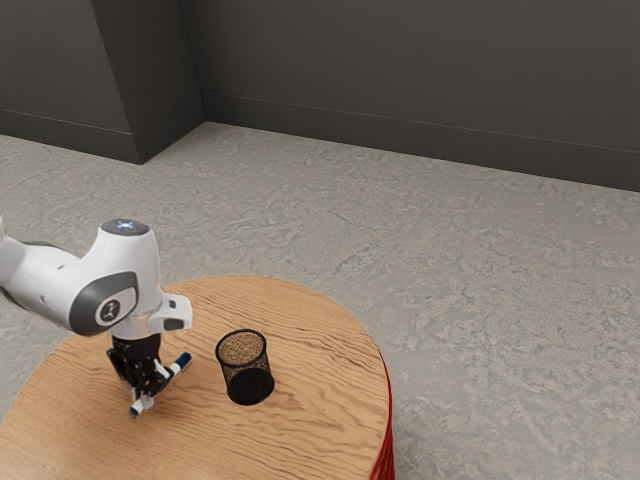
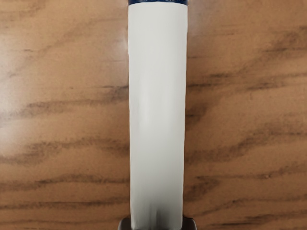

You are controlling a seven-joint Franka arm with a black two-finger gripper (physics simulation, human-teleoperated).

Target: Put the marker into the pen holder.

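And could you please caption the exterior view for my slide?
Gripper closed on the marker, black mesh pen holder standing nearby.

Round tabletop (image 1: 325, 400): brown wood, marked by dark grain | red surface (image 1: 387, 460): seen beneath the tabletop's edge, exterior view's right | floor (image 1: 500, 300): grey, mottled | dark grey wall (image 1: 420, 60): edged at its foot by a baseboard (image 1: 420, 138)

In the exterior view, the round desk (image 1: 310, 440) has a brown wood-grain top, with red below its rim around three to four o'clock. The black mesh pen holder (image 1: 248, 390) stands upright on it, at about three o'clock from the marker (image 1: 177, 366); whether the marker touches the wood, I cannot tell.
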